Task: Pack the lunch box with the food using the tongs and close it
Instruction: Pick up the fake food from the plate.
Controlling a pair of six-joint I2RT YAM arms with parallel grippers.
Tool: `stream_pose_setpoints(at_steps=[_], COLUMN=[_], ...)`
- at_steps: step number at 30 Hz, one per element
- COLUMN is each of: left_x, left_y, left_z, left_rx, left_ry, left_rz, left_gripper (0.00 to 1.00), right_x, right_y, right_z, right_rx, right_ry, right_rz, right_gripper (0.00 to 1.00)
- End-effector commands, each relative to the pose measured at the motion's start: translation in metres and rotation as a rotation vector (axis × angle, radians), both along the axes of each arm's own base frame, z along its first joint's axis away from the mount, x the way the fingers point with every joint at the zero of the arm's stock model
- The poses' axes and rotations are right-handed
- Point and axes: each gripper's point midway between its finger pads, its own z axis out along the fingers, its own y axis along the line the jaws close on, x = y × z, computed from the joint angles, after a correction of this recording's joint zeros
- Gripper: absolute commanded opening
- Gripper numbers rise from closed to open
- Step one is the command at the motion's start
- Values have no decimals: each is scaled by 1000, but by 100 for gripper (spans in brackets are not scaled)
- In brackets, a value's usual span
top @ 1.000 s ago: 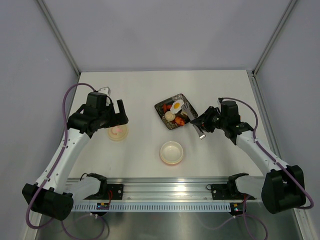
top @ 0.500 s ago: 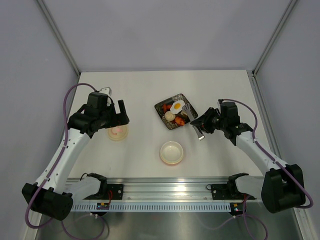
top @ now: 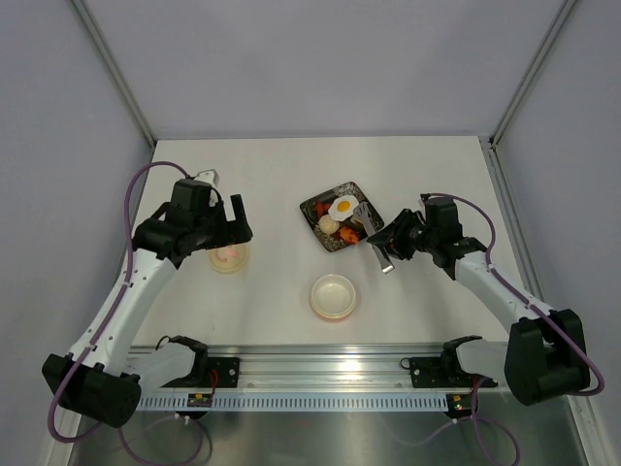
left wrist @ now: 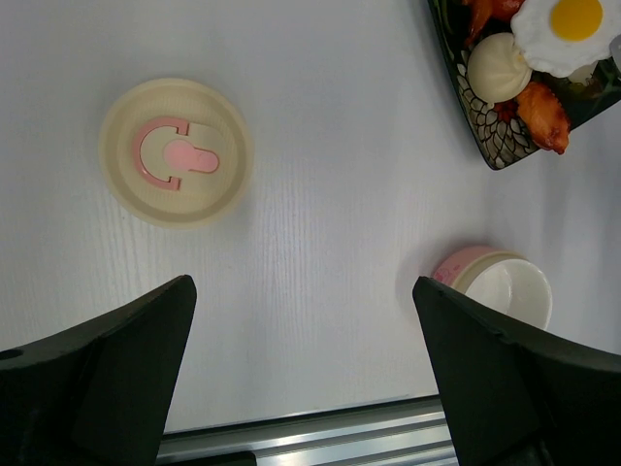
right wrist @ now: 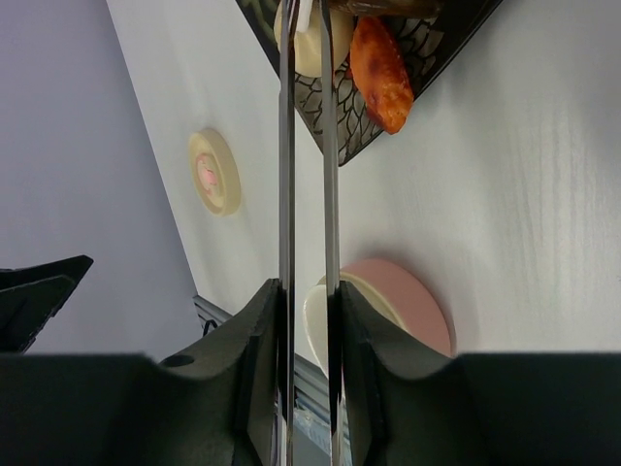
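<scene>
The silvery tongs [right wrist: 287,146] run up between my right gripper [right wrist: 309,301] fingers, which are shut on their two arms. The tips reach over the black tray [top: 315,207] by the pale ball [right wrist: 310,44] and orange piece [right wrist: 380,73]. From above, the tongs [top: 369,228] slant from my right gripper [top: 393,239] onto the tray's right side, beside the fried egg [top: 343,205]. The cream lunch box tub [top: 333,296] stands with nothing in it below the tray. Its lid [top: 229,257] lies to the left, under my open left gripper [top: 229,221]. Nothing is between the left gripper [left wrist: 310,388] fingers.
The black tray [left wrist: 490,146] also holds red pieces beside the egg [left wrist: 572,27]. An aluminium rail [top: 320,367] runs along the near table edge, with both arm bases on it. Grey walls close in the back and sides.
The right gripper has eased slightly, so the tongs' arms stand a little further apart. The right arm has come down a little. The left arm has barely moved.
</scene>
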Motion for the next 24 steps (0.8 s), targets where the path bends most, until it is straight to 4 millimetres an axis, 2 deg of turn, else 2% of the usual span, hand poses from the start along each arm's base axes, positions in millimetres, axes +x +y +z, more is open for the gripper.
stream_pose_setpoints(at_steps=[1, 24], left_x=[8, 5], left_y=[-8, -7], left_z=[8, 4], left_rx=[-30, -20], left_ry=[-32, -22], left_rz=[-12, -10], left_gripper=[99, 99], right_x=[4, 10], right_y=[8, 14], right_z=[14, 8], right_rx=[38, 72], right_ry=[-41, -30], right_rz=[30, 43], right_gripper=[37, 54])
